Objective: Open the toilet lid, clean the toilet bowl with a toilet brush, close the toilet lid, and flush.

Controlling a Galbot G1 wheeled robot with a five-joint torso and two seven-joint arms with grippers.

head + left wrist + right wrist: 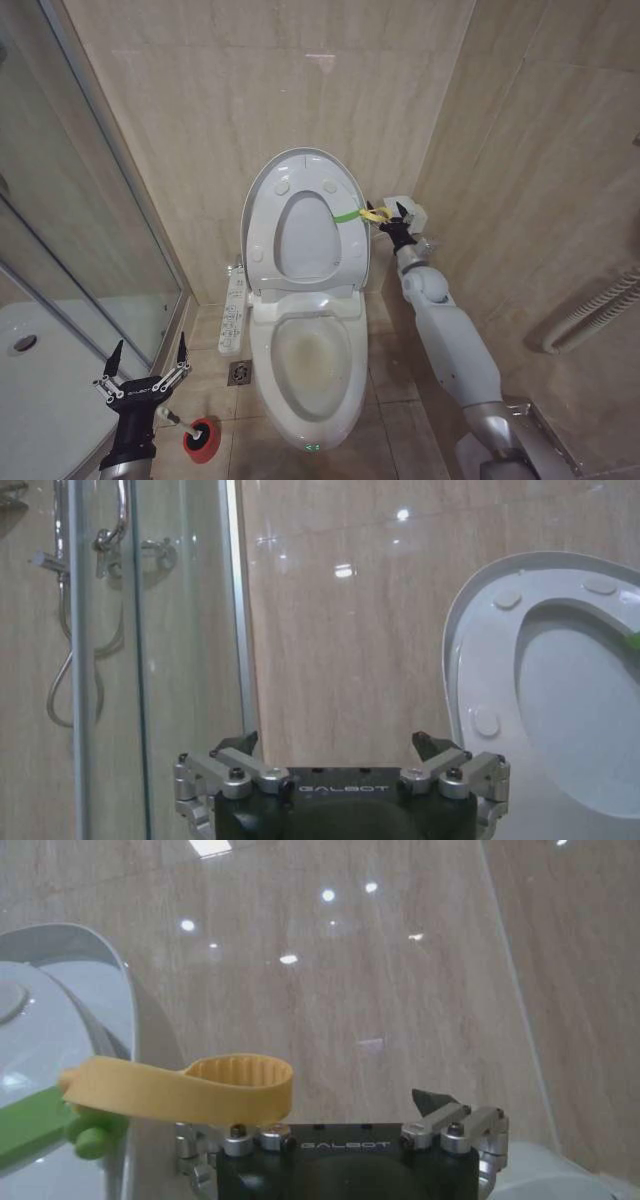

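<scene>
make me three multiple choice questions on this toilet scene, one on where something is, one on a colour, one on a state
1. Where is the right gripper?
A. Beside the raised toilet lid's right edge, at the yellow loop
B. Inside the toilet bowl
C. On the shower tray

2. What colour is the toilet brush's holder?
A. Blue
B. Red
C. Black

3. What state is the left gripper in?
A. Shut on the brush
B. Open, holding nothing
C. Shut on the lid

Answers:
1. A, the head view shows it at the loop on the lid's edge.
2. B, a red cup stands on the floor left of the bowl.
3. B, its fingers are spread apart with nothing between them.
</scene>
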